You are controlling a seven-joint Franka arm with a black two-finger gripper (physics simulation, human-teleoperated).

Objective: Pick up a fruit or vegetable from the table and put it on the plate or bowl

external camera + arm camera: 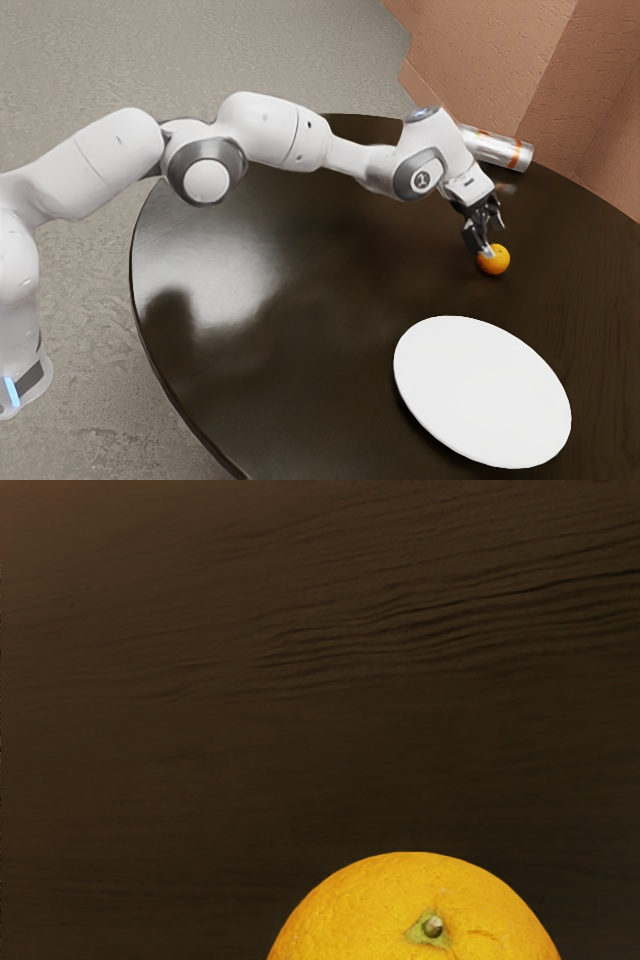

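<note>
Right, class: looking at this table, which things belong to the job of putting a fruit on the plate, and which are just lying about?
Part of the job:
orange
white plate
claw, right at the orange

Just lying about:
silver cylinder with an orange band, lying at the table's far edge

The exterior view looks from high at the arm's side, down and across the round dark table (pixel 250 300). It stands far enough back to take in the whole arm (pixel 280 135), the white plate (pixel 482 390) near the camera on the exterior view's right, and the wall (pixel 500 60) at the far side. The wrist view rides on the hand above the tool (pixel 483 238), facing down from close by. Both views share the orange (pixel 494 260) (pixel 415 915) and the dark wood around it
</note>
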